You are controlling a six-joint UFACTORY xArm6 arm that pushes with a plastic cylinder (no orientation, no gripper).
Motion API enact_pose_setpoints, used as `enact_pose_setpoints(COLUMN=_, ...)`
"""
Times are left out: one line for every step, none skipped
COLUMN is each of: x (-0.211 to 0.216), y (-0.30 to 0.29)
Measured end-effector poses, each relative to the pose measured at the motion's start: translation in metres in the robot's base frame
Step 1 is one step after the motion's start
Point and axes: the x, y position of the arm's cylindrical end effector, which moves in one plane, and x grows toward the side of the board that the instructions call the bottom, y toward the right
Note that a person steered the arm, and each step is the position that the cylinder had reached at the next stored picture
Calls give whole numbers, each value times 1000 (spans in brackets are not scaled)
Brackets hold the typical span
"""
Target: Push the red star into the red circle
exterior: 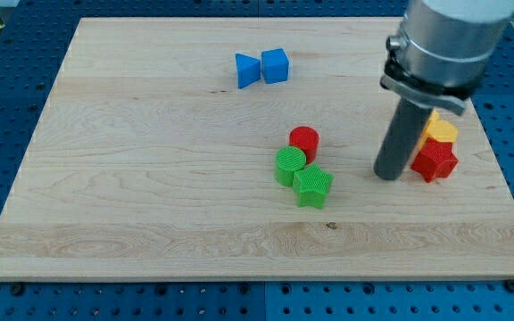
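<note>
One red star sits at 3 o'clock of my tip; no fingers here. I should circle behind, then push toward the red circle at 9 o'clock.

Worktop: pale wood, matt, visible grain. Ribbed, plastic-looking surfaces are seen on the red star, green star and red circle. Rod: dark, matt.

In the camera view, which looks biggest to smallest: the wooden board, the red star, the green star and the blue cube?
1. Wooden board, by far the largest.
2. Red star and green star look about alike, so no ranking.
3. Blue cube, though it sits nearer the view's top.
</note>
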Motion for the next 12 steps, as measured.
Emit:
enact_pose_setpoints(x=39, y=0)
enact_pose_setpoints(x=44, y=-5)
enact_pose_setpoints(x=44, y=-23)
enact_pose_setpoints(x=49, y=-42)
enact_pose_setpoints(x=50, y=-65)
enact_pose_setpoints(x=50, y=-90)
enact_pose_setpoints(x=50, y=-95)
enact_pose_setpoints(x=57, y=-80)
enact_pose_setpoints(x=86, y=-32)
enact_pose_setpoints(x=101, y=24)
enact_pose_setpoints(x=98, y=89)
enact_pose_setpoints(x=68, y=137)
